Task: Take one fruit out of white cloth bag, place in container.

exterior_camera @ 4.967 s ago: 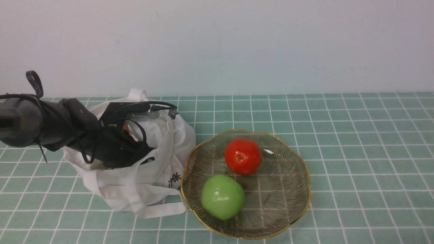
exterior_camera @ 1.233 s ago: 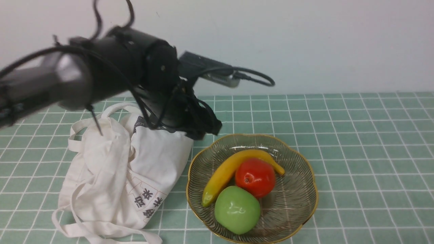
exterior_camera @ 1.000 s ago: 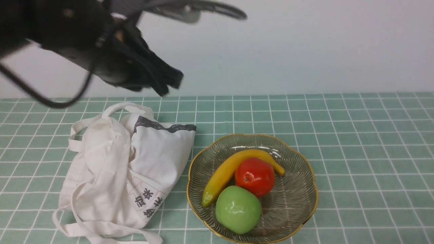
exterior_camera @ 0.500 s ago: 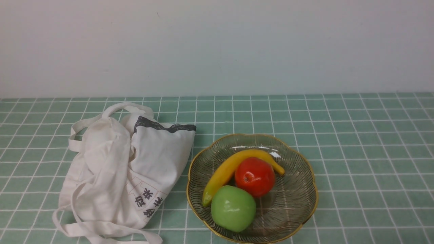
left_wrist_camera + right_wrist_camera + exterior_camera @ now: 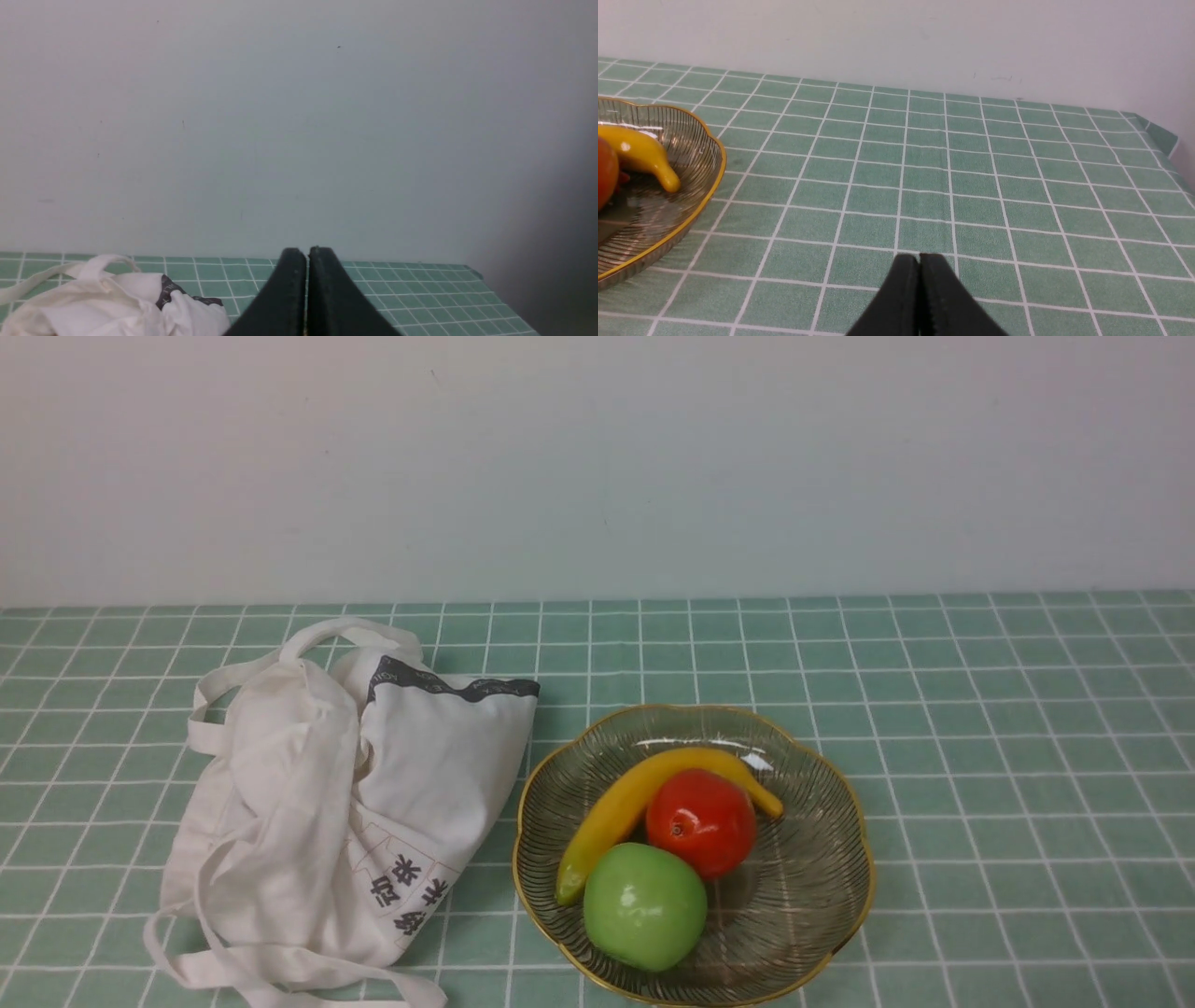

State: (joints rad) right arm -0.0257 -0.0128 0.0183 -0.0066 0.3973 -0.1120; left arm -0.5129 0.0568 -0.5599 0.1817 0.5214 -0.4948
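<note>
Lying in the bowl (image 5: 845,821), the banana (image 5: 621,807) sits apart from either gripper.

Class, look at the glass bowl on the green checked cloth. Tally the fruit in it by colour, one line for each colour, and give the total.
Yellow: 1, the banana
Red: 1, the red apple
Green: 1, the green apple
Total: 3 fruits in the glass bowl
</note>
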